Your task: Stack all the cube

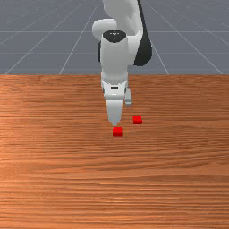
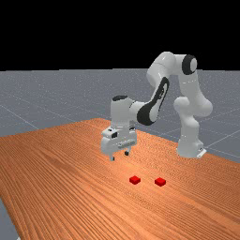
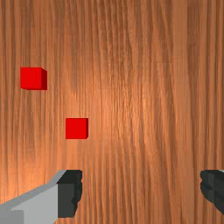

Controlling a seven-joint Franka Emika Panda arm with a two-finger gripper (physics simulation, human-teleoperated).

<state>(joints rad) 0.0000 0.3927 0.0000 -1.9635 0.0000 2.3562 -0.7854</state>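
The gripper [image 2: 119, 155] is wide open, empty and raised above the surface [image 1: 58, 179], presumably to clear and then straddle one cube, while the front view's near red cube [image 1: 117, 132] and far-right red cube [image 1: 137, 120] rest apart, unstacked.

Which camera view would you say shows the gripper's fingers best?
The wrist view: both fingers stand up close, wide apart. The far view shows them small but separate; the front view sees them in line, so their gap is hidden.
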